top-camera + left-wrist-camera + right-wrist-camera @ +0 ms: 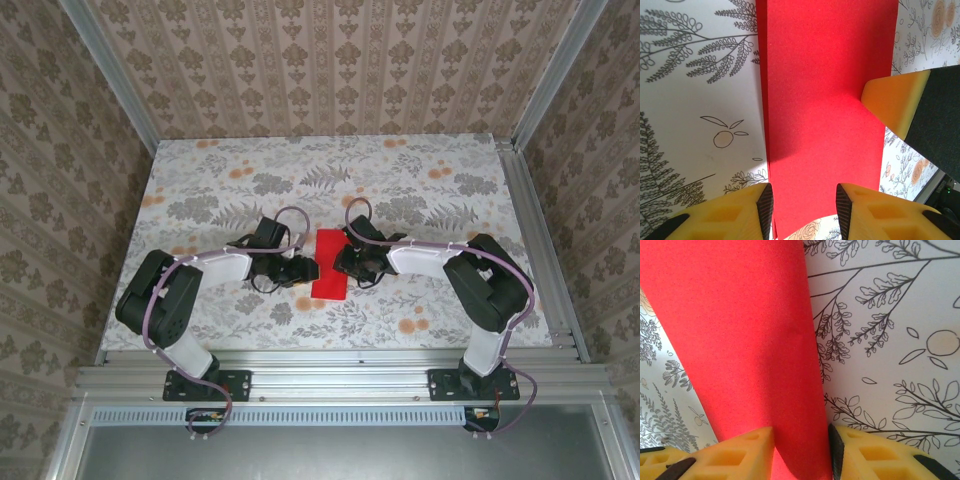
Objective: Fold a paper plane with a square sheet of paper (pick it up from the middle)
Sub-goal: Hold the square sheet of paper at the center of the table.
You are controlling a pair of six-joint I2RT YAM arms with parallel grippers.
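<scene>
The red sheet of paper (pixel 329 264) lies on the flowered table (pixel 420 190) as a narrow upright strip, with two layers showing along its left edge (pixel 765 100). My left gripper (pixel 304 270) comes in from the left, low over the strip's near end. It (pixel 804 205) is open, and the paper passes flat under the gap. My right gripper (pixel 341 262) meets the strip from the right, and one of its yellow fingertips (pixel 892 100) touches the paper's right edge. It (pixel 801 450) is open, and the paper (pixel 740 340) runs up between its fingers, curving slightly.
Patterned walls and aluminium posts (pixel 540 220) enclose the table on three sides. Both arm bases sit on the rail (pixel 330 380) at the near edge. Open table lies behind the paper and to both sides.
</scene>
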